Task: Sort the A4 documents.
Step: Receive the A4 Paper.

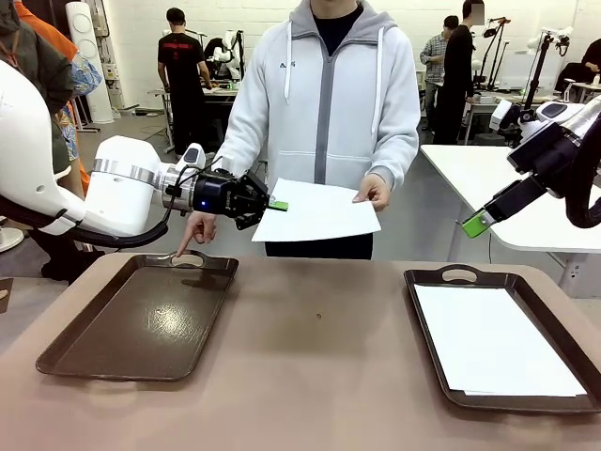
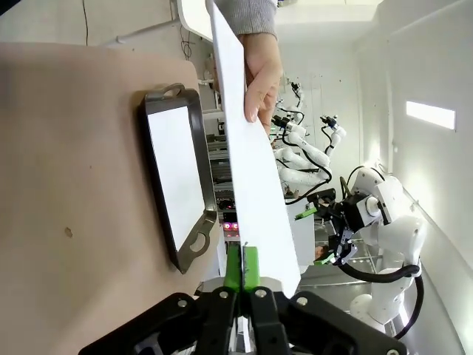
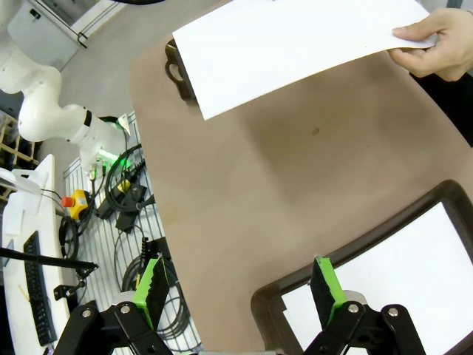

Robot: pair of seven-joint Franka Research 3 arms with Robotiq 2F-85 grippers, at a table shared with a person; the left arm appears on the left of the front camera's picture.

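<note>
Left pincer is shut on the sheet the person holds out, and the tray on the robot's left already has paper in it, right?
Not quite. The left pincer is shut on the sheet, but the front view shows the left tray bare; the paper lies in the right tray.

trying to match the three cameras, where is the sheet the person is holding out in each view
Front view: the held sheet is at centre, above the table, its left corner pinched by the left end effector.
Left wrist view: it runs edge-on up the middle, from the green pads to the person's hand.
Right wrist view: top of the picture.
Shared landmark: the tray holding paper.
</note>
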